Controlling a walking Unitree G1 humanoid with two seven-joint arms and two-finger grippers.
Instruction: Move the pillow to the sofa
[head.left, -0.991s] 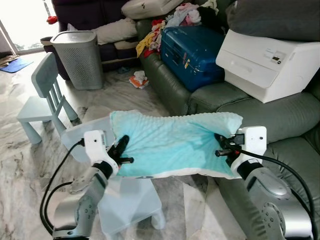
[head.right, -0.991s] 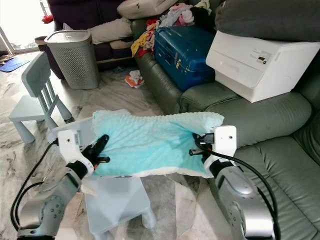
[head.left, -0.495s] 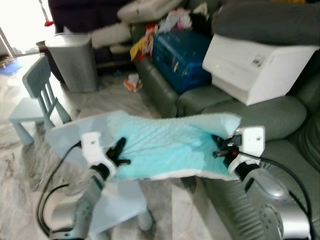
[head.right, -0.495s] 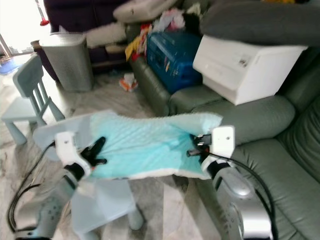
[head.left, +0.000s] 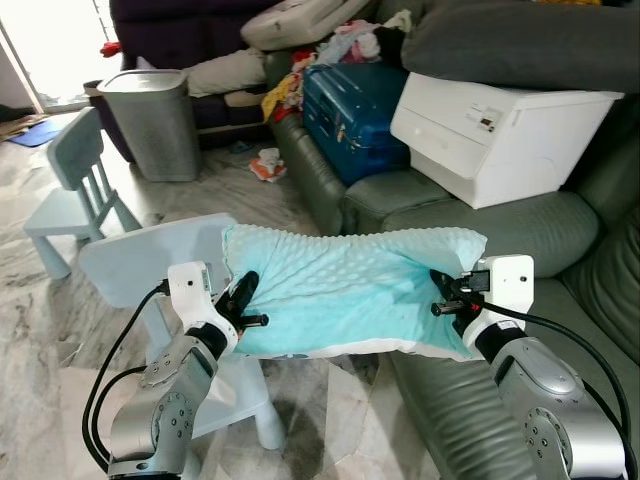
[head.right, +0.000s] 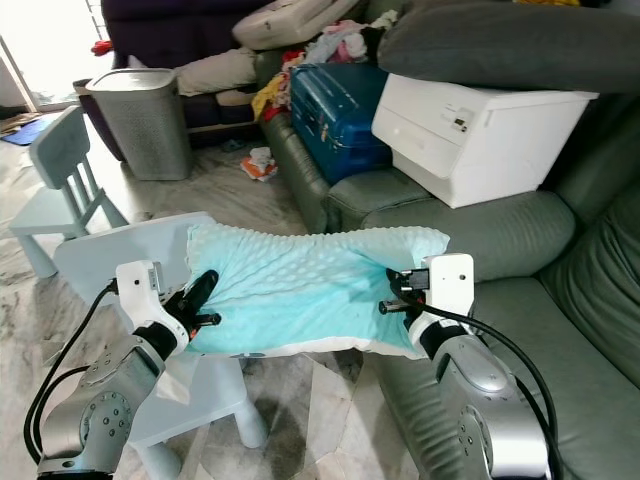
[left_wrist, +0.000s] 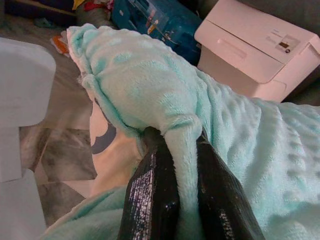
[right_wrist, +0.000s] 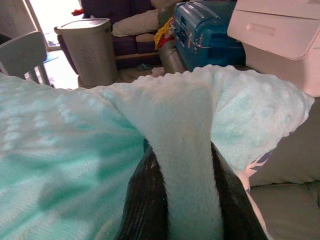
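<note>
1. The left gripper (head.left: 243, 304) pinches a fold of the mint-green pillow (head.left: 345, 290) at its left end; the wrist view shows fabric squeezed between both black fingers (left_wrist: 152, 192).
2. The right gripper (head.left: 446, 296) does the same at the opposite end, its fingers (right_wrist: 145, 200) clamped on a raised ridge of the dotted fleece.
3. Held between the two silver arms, the pillow hangs off the ground, stretched sideways in front of the robot, its white printed underside showing along the lower edge.
4. The pillow's left half is above a pale blue child's chair (head.left: 150, 262), whose backrest stands just behind the left gripper; its right end reaches over the front edge of the grey-green sofa (head.left: 520, 225).
5. On the sofa beyond the pillow sits a white box-shaped appliance (head.left: 495, 135) with a dark grey cushion (head.left: 520, 45) on top of it, and next to that a blue suitcase (head.left: 360, 105) with a heap of clothes (head.left: 345, 45) behind.
6. A second pale blue chair (head.left: 75, 185) and a grey laundry basket (head.left: 150, 120) stand close together on the marble floor (head.left: 40, 330) to the robot's left, with a crumpled bit of cloth (head.left: 266, 165) lying near the sofa's base.
</note>
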